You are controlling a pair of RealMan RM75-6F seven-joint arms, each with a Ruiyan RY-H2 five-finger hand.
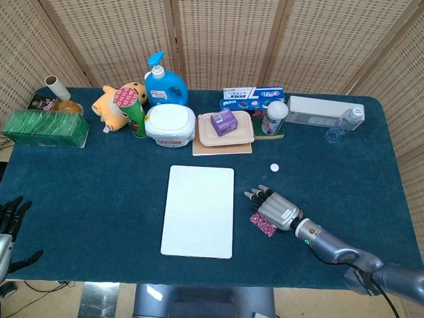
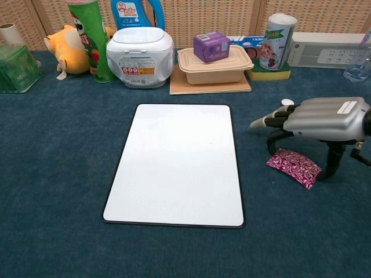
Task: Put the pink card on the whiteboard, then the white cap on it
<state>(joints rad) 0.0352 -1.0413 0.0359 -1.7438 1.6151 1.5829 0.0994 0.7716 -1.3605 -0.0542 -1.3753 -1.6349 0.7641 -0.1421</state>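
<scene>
The whiteboard (image 1: 199, 211) (image 2: 179, 162) lies flat in the middle of the blue cloth. Right of it the pink patterned card (image 1: 263, 224) (image 2: 294, 167) sits low on the cloth under my right hand (image 1: 275, 207) (image 2: 316, 119). That hand pinches the card by its ends, a finger at the left end and the thumb (image 2: 331, 165) at the right; the other fingers reach out toward the board. The white cap (image 1: 273, 167) (image 2: 287, 102) lies on the cloth just beyond the hand. My left hand (image 1: 10, 222) hangs off the table's near left corner, fingers apart and holding nothing.
Along the back stand a green box (image 1: 45, 128), a plush toy (image 1: 112, 106), a chip can (image 2: 90, 37), a detergent bottle (image 1: 164, 83), a white tub (image 2: 140, 49), a lunch box with a purple carton (image 2: 211, 46), a cup (image 2: 277, 40) and a power strip (image 2: 324, 49).
</scene>
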